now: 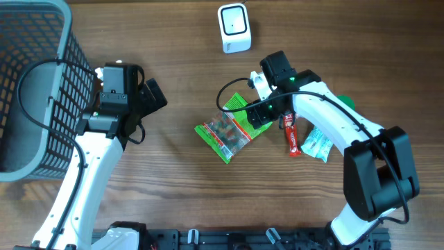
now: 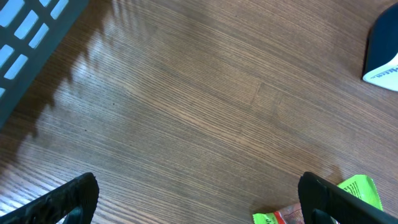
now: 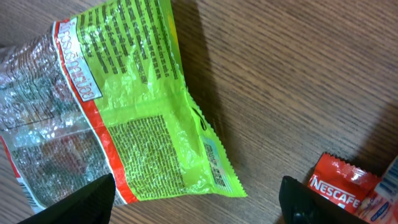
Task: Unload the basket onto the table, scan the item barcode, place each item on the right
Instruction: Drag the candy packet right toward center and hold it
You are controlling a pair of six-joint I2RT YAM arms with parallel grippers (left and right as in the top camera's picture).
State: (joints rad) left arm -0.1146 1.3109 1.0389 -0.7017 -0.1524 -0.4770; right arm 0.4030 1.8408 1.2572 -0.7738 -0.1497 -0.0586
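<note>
The green snack packet [image 1: 225, 132] lies flat on the surface [image 1: 173, 42], below the white scanner [image 1: 233, 26] and well apart from it. It rests with its printed back upward in the right wrist view, which we judge suits a barcode read, and the code itself is visible near one edge. The right hand [image 3: 196, 186] hangs directly over the packet's upper-right edge with its jaws spread wide and nothing between them. We read this as a position for taking the packet by that edge so that it can be carried up to the scanner. The left hand [image 2: 198, 182] is fully open and empty above bare wood near the grey basket [image 1: 80, 42], parked clear of the other arm's path.

By our count there is one scanner, one basket, one green snack packet, one red Nescafé sachet [image 1: 292, 135] and one pale packet [image 1: 319, 144] just beside it. One more green item [image 1: 347, 103] is mostly hidden behind the right arm
</note>
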